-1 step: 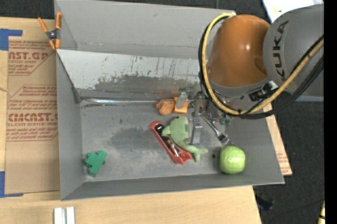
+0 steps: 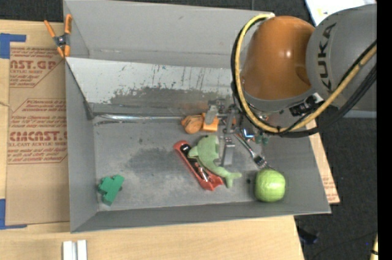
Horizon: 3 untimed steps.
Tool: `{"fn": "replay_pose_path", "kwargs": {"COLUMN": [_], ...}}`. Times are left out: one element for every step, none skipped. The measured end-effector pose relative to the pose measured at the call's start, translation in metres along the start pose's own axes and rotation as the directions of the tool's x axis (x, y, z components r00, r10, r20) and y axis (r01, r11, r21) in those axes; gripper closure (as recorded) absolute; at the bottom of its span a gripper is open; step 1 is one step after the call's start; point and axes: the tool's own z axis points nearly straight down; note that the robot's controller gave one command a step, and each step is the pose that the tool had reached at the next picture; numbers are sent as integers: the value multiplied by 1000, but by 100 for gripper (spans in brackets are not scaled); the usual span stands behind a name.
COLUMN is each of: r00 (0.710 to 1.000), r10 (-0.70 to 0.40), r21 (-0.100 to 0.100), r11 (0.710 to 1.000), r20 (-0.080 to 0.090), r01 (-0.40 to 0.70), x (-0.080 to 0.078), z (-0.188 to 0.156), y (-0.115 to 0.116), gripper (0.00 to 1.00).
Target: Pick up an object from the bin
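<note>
Finding gripper (image 2: 227, 147) just over green toy (image 2: 208, 152) mid-bin — jaws' spread: cannot tell. Judging toy light, soft, maybe slippery — advising hold across its narrow middle.

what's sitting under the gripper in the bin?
A pale green toy lies under the gripper, with a red tool against its left edge. The gripper is at the toy's upper right, so the toy's middle is in plain view.

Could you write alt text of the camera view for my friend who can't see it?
A robot arm reaches from the right into a grey metal bin, its jaws over a pale green thing. Beside it lie a red-and-black tool, a green apple and an orange lump.
</note>
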Motion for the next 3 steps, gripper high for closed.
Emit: {"fn": "replay_pose_path", "kwargs": {"r00": [1000,998,997], "r10": [25,67,78], "r21": [-2,-1,-4], "r11": [1000,998,997], "r20": [5,10,12], "r01": [-25,-67,-78], "x": [-4,-13,-7], "z": [70,118,134], "y": [24,20,-7], "gripper": [0,0,100]}}
